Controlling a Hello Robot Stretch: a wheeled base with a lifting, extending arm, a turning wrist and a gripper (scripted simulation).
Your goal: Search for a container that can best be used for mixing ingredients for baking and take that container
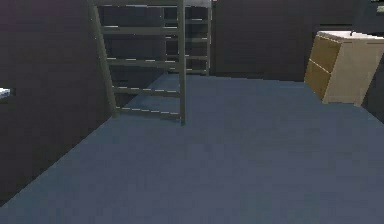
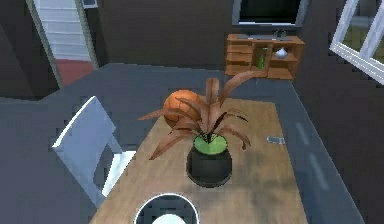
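Tabletop of warm brown wood (image 2: 265, 185) runs up the arm side view. At its near end, cut by the picture's bottom edge, sits a round white-rimmed vessel with a dark inside and a pale middle (image 2: 167, 210). By its shape I judge it a bowl and the likeliest container for mixing, though too little of it is seen to be sure.

Just beyond the vessel on the same table stands a black round pot with a green top and long rust-brown leaves (image 2: 209, 165); behind the plant lies an orange-brown ball-like thing (image 2: 180, 103); a white slatted chair (image 2: 92, 145) stands at the table's left edge. Well apart, against the far wall, a low wooden cabinet (image 2: 262, 58) stands below a dark flat screen (image 2: 268, 12).

The forward view has dark blue floor (image 1: 200, 170), a grey metal shelving frame (image 1: 150, 60) and a pale wooden drawer unit (image 1: 345, 68); nothing bowl-like sits among them.

The coming move turns on one relation: the vessel lies out on the side toward which the arm reaches, close in, a little left of that view's middle and nearer than the plant. Being round, it has no long axis to line up with, so I judge the leaves above it the main nuisance. With only one arm there is no choice of side. Of the gripper I cannot tell how its fingers stand.
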